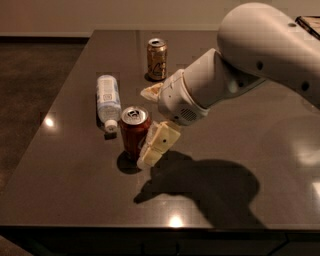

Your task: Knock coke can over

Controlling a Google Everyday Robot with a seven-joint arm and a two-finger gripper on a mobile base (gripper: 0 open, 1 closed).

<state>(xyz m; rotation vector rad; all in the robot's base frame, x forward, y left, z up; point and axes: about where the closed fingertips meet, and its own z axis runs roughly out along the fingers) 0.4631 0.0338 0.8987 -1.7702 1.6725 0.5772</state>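
A dark table [70, 195] with a glossy top fills most of the frame, narrowing toward the upper middle. Its front edge runs along the bottom. Small bright spots of lamp light [49, 121] shine on the top at the left, at the lower middle and at the right. A broad shadow [220, 187] lies on the top at the lower centre. A dark brown floor [35, 75] shows at the upper left. A pale wall [100, 15] crosses the top of the frame, with a dark strip [45, 36] at its foot. The gripper [145, 127] hangs low over the middle of the table.
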